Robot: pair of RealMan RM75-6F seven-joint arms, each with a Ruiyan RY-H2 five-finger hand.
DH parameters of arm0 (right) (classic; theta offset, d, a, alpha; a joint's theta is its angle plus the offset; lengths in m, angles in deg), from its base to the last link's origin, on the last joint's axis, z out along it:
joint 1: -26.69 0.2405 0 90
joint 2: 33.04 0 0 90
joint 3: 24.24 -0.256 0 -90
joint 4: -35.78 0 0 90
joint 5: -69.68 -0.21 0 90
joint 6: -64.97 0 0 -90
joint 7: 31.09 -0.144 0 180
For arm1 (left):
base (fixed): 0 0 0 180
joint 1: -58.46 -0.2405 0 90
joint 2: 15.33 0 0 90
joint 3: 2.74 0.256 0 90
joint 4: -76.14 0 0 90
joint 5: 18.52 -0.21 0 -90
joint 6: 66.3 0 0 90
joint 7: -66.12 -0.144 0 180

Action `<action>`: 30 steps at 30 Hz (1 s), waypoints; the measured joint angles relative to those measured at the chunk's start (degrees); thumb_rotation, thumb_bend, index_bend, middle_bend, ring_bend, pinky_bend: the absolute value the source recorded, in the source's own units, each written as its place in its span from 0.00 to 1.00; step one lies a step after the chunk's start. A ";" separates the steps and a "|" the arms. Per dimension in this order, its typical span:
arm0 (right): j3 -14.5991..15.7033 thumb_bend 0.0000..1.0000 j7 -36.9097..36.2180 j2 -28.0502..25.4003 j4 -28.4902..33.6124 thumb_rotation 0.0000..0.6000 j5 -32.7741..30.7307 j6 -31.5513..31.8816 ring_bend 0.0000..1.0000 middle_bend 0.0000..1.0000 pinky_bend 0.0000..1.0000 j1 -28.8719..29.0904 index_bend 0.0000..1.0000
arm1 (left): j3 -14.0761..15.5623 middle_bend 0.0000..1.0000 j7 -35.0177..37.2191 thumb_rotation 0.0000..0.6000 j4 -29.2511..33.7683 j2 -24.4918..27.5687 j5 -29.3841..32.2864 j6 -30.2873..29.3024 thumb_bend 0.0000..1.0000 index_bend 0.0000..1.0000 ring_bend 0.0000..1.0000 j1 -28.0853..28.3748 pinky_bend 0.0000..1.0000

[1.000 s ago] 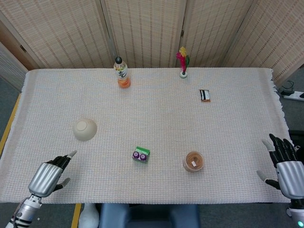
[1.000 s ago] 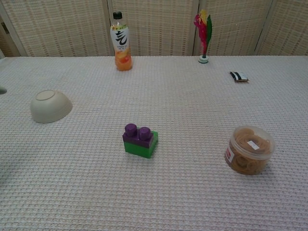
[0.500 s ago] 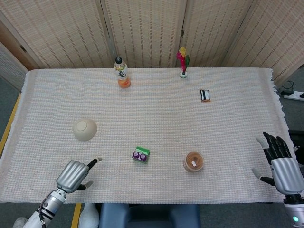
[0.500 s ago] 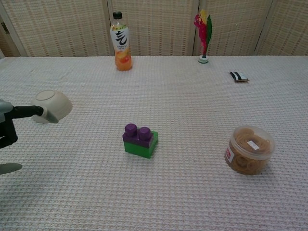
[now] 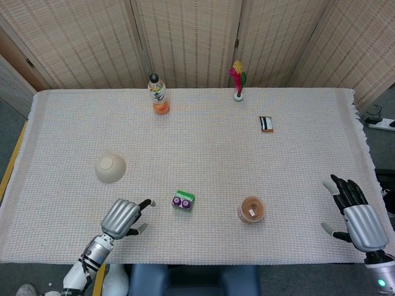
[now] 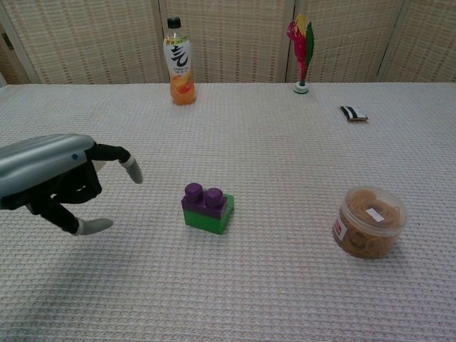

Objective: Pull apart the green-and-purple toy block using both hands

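The green-and-purple toy block [image 5: 183,200] sits near the front edge of the cloth-covered desk [image 5: 203,148], about mid-width. The clear round tub of rubber bands [image 5: 252,209] is to its right, the upside-down cream bowl [image 5: 110,168] toward the left edge. At the back edge: orange drink bottle [image 5: 158,95], feather shuttlecock [image 5: 237,79]; small dark packet [image 5: 266,124] back-right. Left hand [image 5: 123,216] is just left of the block, right hand [image 5: 356,216] at the right edge.

One green-and-purple toy block [image 5: 183,200] sits near six o'clock on the bench [image 5: 308,154], with one tub of rubber bands [image 5: 251,209] and one upturned bowl [image 5: 110,168]. At twelve o'clock stand one drink bottle [image 5: 158,95] and one feather shuttlecock [image 5: 237,79], with one small packet [image 5: 266,124] toward two. Two hands show: the left hand [image 5: 121,216] and the right hand [image 5: 356,214].
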 measured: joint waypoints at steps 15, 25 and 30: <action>-0.04 0.24 -4.57 -1.45 -0.58 1.00 -0.99 -0.24 0.00 0.00 0.00 0.17 0.00 | -4.81 1.00 -7.92 1.00 -3.09 -9.13 12.53 4.18 0.35 0.35 1.00 7.79 1.00; -0.12 0.24 -5.09 -2.03 -0.50 1.00 -2.46 -1.40 0.00 0.00 0.00 0.34 0.00 | -7.56 1.00 -8.67 1.00 -7.10 -12.51 17.41 4.22 0.35 0.34 1.00 12.38 1.00; -0.58 0.24 -5.41 -2.20 -0.38 1.00 -3.70 -2.33 0.00 0.00 0.00 0.70 0.00 | -7.65 1.00 -9.03 1.00 -7.31 -12.92 20.10 4.55 0.35 0.33 1.00 13.75 1.00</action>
